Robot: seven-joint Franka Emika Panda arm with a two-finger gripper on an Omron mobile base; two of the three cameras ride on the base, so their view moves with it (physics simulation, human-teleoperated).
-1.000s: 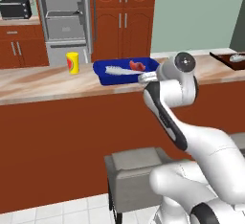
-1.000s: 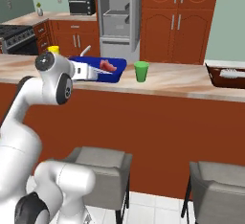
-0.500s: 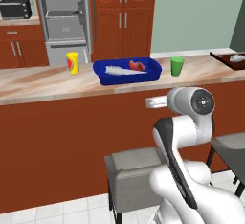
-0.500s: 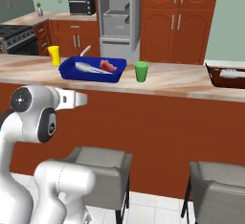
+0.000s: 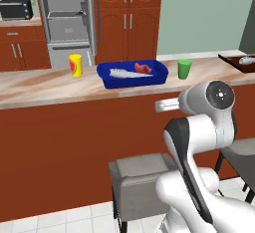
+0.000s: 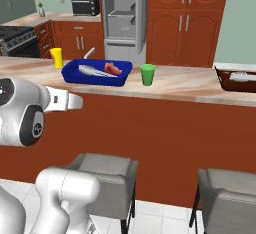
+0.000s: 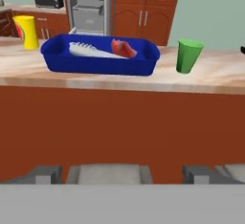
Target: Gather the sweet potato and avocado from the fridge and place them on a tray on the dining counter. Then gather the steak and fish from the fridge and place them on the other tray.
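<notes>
My tool (image 6: pixel 75 101): fingers spread wide, nothing between them; it hangs higher than the desk top, back from its front edge, over the stools, pointing toward the desk.
Stools (image 5: pixel 144 176): grey seats just under and ahead of my tool, close against the desk front; another seat (image 6: pixel 230 193) off to my right.
Room near my tool: open air above the seat tops, short of the desk's edge; the red-brown front panel is ahead and lower down.
Desk (image 7: pixel 119 82): the beige marbled top runs across ahead of my tool, lower than it; its near edge is a bare strip in front of everything standing on it.
Blue tray (image 7: pixel 98 61): ahead of my tool and lower than it, set back from the near edge, raised rim all round.
Steak (image 7: pixel 123 49): red-pink piece lying inside the blue tray, toward its right end.
Fish (image 7: pixel 88 50): pale, long, lying inside the same tray beside the steak, toward the left end.
Green cup (image 7: pixel 188 55): upright, right of the blue tray, apart from its rim.
Yellow cup (image 7: pixel 27 32): upright, left of the blue tray, apart from it.
Brown tray (image 6: pixel 239 79): far to my right on the desk, well apart from the green cup; something pale lies in it, I cannot tell what.
Fridge (image 6: pixel 124 20): beyond the desk, behind the blue tray, door open, pale shelves showing.
Toaster oven (image 6: pixel 85 6): on the wall counter left of the fridge.
</notes>
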